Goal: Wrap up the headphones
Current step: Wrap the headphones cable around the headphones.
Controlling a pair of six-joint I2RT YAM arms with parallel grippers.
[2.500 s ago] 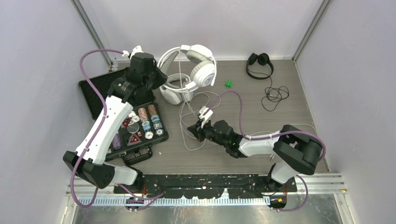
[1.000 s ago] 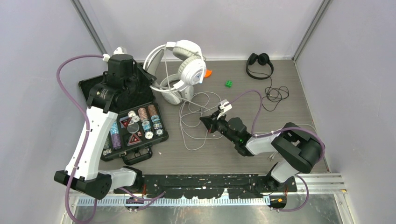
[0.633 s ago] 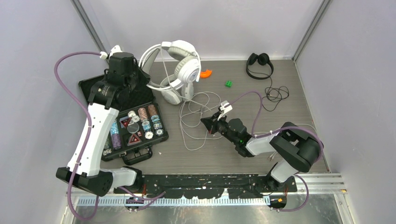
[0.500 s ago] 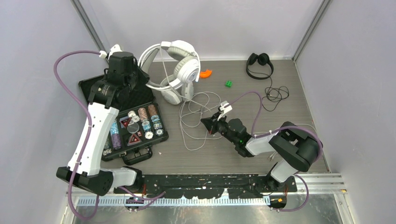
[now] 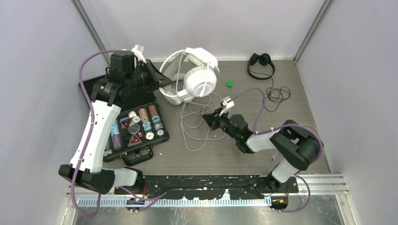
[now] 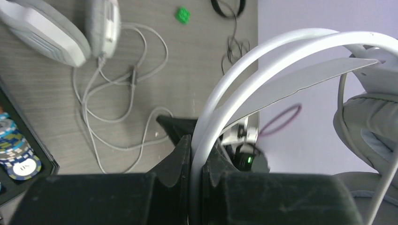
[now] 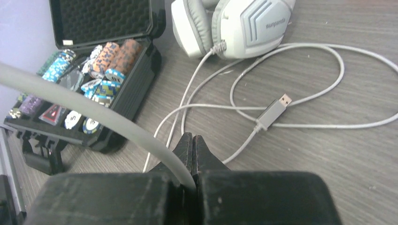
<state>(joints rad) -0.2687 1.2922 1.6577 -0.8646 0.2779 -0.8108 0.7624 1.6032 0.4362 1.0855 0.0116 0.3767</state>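
**Headband pinched on the left, cable pinched on the right**

The left gripper [image 6: 197, 152] is clenched on the thin headband of the white headset [image 5: 199, 83]. The band runs between its two black fingers [image 6: 180, 161]. That headset is raised off the table [image 5: 211, 157] at the far left-centre, with its cups hanging to the right of the gripper. It is above the pale grey headset [image 7: 244, 23], which lies flat on the wood.

The grey cup reads "sunpanda" in small letters beside raised chevron ridges.

The right gripper [image 7: 193, 140] sits low over mid-table, its jaws clamped on a white cable [image 7: 94, 110] that rises leftward out of them. Slack cable loops [image 5: 190, 129] sprawl on the wood around it, with a grey USB plug [image 7: 274, 110] among them.

The black headset [image 5: 261, 63] lies at the far right corner. Its black cable [image 5: 277, 95] is a loose tangle beside it, well apart from both grippers.

An open black case [image 5: 126, 124] of poker chips sits at the left; the chip print is too small to read. A green cube [image 5: 229, 84] lies just right of the raised cups.
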